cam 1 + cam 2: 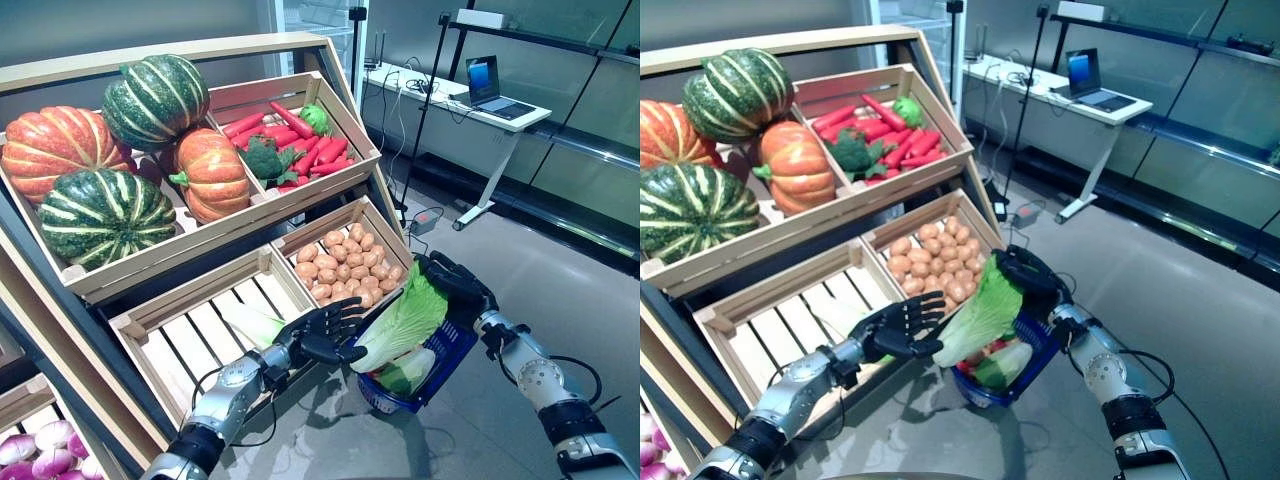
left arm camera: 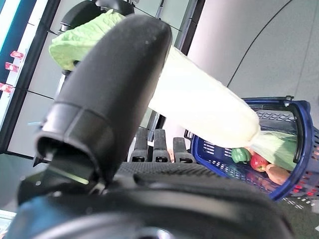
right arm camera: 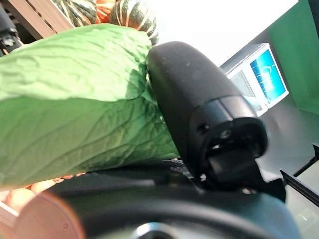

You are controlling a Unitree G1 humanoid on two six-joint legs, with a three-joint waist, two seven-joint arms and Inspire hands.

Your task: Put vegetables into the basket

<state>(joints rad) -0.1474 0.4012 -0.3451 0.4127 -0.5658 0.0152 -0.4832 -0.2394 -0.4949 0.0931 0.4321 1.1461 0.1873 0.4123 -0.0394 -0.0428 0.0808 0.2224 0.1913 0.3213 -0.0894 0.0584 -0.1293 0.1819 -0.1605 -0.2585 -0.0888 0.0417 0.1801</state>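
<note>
We see our left hand (image 1: 325, 330) with relaxed fingers touching a leafy cabbage (image 1: 400, 322) that our right hand holds above the blue basket (image 1: 440, 365), beside the wooden crate of potatoes (image 1: 345, 265).

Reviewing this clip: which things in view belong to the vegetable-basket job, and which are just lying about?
Job in hand:
- Napa cabbage, held in the right hand over the basket
- Blue basket, already holding other vegetables
- Left hand, open beside the cabbage's stem end
- Right hand, at the leafy end

Just there:
- Pumpkins
- Potatoes
- Red peppers
- Laptop on the desk
</note>
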